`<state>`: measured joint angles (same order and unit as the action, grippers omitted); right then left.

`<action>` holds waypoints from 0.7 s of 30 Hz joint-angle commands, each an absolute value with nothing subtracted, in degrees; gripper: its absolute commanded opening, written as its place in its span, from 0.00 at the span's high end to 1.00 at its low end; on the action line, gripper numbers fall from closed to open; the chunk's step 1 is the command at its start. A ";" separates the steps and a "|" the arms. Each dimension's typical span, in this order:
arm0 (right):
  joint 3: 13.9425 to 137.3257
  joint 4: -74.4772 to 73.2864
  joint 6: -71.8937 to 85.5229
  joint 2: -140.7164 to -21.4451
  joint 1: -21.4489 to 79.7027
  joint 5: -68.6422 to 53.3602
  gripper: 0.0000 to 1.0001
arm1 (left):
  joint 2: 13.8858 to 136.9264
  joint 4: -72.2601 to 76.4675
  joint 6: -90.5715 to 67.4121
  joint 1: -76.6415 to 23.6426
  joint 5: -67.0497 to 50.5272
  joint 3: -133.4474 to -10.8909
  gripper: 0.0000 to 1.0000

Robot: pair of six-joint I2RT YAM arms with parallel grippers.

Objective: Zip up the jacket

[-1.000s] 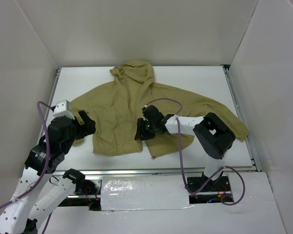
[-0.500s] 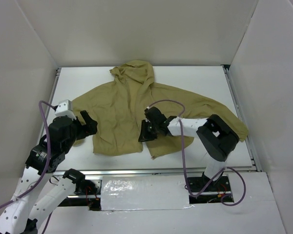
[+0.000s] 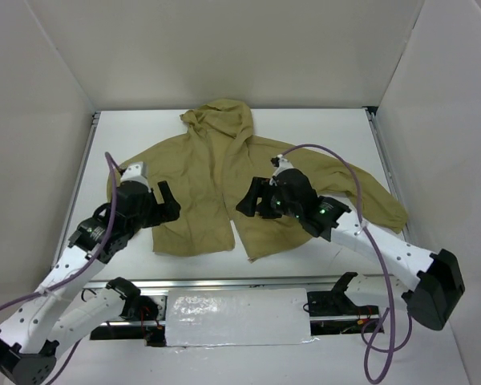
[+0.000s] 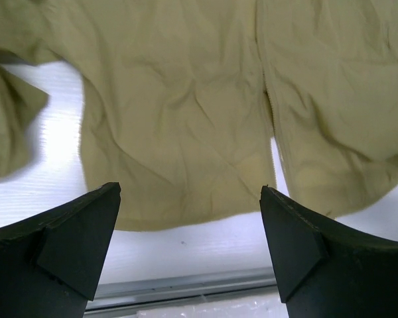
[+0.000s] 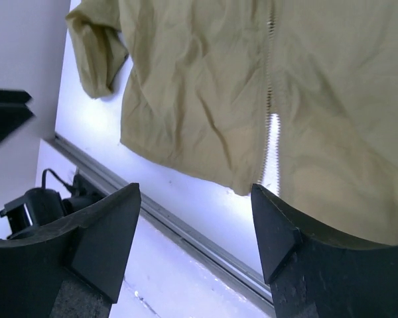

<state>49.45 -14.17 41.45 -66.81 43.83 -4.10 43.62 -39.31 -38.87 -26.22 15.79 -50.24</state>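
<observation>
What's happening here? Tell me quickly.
Two robot arms are working on a tan jacket spread flat on a white table. Both the left gripper and right gripper are open and hold nothing, poised above its lower front. The zipper is not closed at the hem: the table shows through the gap.

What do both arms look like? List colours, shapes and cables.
The left arm and right arm have white links with black joints. A purple cable loops along each. The left tool and right tool are black, with wedge-shaped fingers. Small green lights glow near the right tool.
</observation>
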 commanded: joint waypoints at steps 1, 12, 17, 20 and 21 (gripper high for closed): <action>49.92 -20.38 40.78 -63.03 43.16 2.89 0.25 | 45.00 -34.90 -43.14 -30.49 15.91 -48.52 0.01; 51.50 -29.70 41.22 -58.36 41.57 14.50 0.22 | 60.81 -28.31 -49.75 -43.15 22.15 -45.18 0.01; 50.63 -30.67 40.43 -55.56 39.82 15.37 0.21 | 64.59 -25.75 -49.48 -44.21 21.62 -45.52 0.01; 50.01 -30.85 40.52 -54.41 38.94 16.26 0.19 | 67.32 -27.16 -49.75 -44.47 23.73 -47.98 0.01; 49.84 -31.02 40.43 -53.80 38.67 16.17 0.19 | 67.76 -27.33 -49.57 -44.56 23.90 -48.34 0.01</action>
